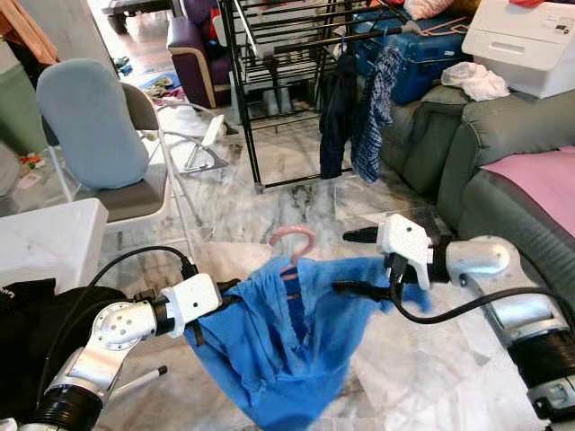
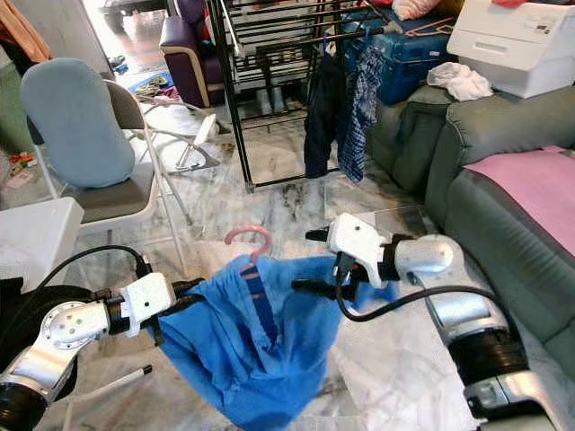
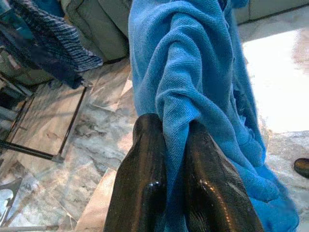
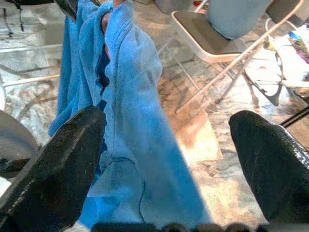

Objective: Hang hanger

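Transport step: left gripper pinches the blue garment on the pink hanger, mid-frame between both arms. Right gripper is spread, lower finger in front of the cloth's 3 o'clock side. Next move likely calls for carrying it to the black drying rack at 12 o'clock and hooking a rail.

Pale marble floor spreads before me, lit brightly from the far doorway. To my left stands a folding chair with a blue cushion; ahead, a black drying rack; to my right, a grey-green sofa.
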`<state>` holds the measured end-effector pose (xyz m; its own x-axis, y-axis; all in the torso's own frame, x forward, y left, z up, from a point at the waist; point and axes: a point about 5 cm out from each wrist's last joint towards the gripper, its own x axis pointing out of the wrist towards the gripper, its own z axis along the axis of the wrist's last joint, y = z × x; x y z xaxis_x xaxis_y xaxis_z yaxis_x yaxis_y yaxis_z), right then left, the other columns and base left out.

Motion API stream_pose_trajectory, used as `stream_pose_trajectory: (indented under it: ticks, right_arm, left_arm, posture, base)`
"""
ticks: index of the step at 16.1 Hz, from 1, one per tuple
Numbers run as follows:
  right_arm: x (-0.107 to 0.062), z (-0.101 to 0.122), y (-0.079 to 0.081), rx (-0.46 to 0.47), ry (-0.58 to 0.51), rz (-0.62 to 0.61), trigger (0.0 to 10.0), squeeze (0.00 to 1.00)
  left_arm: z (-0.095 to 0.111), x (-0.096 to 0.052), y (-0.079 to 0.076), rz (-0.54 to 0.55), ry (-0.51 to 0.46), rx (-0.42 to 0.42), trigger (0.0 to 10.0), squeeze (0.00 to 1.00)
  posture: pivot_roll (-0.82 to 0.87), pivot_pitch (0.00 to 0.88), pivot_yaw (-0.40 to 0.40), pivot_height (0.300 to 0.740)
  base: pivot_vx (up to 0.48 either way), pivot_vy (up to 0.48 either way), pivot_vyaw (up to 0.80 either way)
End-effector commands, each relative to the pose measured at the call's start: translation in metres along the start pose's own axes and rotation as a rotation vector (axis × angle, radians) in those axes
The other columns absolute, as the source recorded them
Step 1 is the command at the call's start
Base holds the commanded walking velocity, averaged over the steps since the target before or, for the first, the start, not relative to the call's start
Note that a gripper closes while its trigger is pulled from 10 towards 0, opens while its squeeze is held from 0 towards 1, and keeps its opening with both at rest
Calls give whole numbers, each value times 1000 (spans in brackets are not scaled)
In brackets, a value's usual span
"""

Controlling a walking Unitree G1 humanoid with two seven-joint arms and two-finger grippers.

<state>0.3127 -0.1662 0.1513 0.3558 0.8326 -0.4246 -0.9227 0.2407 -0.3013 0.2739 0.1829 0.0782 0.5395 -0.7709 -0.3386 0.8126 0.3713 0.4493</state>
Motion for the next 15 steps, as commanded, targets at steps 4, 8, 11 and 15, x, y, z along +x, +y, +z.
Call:
stream_pose_trajectory:
  ticks: [4, 8, 11, 15]
  right_arm:
    - [-1, 3, -4, 8, -2, 63, 10000, 0]
    - [-3, -7, -1, 66, 33, 172, 1843, 0]
    - [-2, -6, -5, 44, 52, 196, 0, 0]
    - [0, 1, -11, 15, 55, 210, 0, 0]
  left_arm:
    - [15, 3, 7, -2, -69, 48, 0, 0]
    - [30, 7, 11, -8, -131, 85, 0, 0]
    - [35, 9, 10, -19, -151, 91, 0, 0]
    - [34, 11, 4, -60, -140, 104, 0, 0]
  posture:
    - [-107, 0, 82, 740]
    - [-97, 0, 70, 740]
    - [-98, 0, 70, 740]
    - [-104, 0, 73, 740]
  base:
    - [0, 0, 0]
    - [0, 0, 0]
    - [0, 0, 0]
    - [0, 0, 0]
